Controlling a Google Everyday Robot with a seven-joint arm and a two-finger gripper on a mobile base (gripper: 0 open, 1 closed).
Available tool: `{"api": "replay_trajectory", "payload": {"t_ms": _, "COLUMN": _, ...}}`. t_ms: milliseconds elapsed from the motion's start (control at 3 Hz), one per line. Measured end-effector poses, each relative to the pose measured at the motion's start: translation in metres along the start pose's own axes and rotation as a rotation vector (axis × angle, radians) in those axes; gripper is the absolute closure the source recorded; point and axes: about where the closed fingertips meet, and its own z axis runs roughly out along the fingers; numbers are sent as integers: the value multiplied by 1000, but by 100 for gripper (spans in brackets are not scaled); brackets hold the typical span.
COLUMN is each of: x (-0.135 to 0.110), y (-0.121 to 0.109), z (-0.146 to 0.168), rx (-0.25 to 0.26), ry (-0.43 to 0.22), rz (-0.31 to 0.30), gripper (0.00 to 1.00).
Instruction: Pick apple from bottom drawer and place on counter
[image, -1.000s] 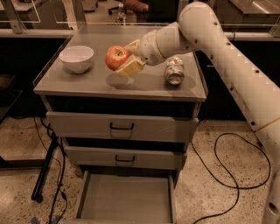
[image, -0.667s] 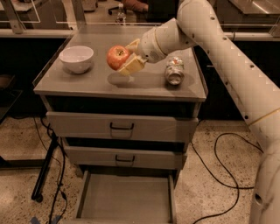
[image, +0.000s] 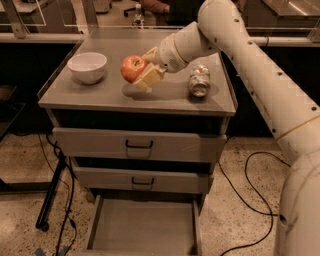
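The red apple (image: 132, 68) with yellowish patches is held in my gripper (image: 142, 69), which is shut on it a little above the grey counter (image: 165, 95), between the bowl and the can. Its shadow falls on the counter just below. My white arm reaches in from the upper right. The bottom drawer (image: 142, 230) is pulled open at the foot of the cabinet and its grey floor is bare.
A white bowl (image: 87, 67) stands on the counter's left part. A crushed silver can (image: 199, 80) lies on its right part. The two upper drawers (image: 137, 145) with black handles are closed. Black cables (image: 60, 200) and a stand leg run on the floor at left.
The gripper with the apple has barely moved; it stays just above the counter's middle. Bowl, can and drawers are unchanged.
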Motion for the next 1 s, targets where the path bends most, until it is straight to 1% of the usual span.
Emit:
{"api": "replay_trajectory", "payload": {"t_ms": 667, "x": 16, "y": -1, "z": 20, "rx": -71, "ry": 92, "rz": 14, "gripper": 100}}
{"api": "replay_trajectory", "payload": {"t_ms": 1000, "x": 24, "y": -2, "z": 23, "rx": -91, "ry": 124, "rz": 25, "gripper": 100}}
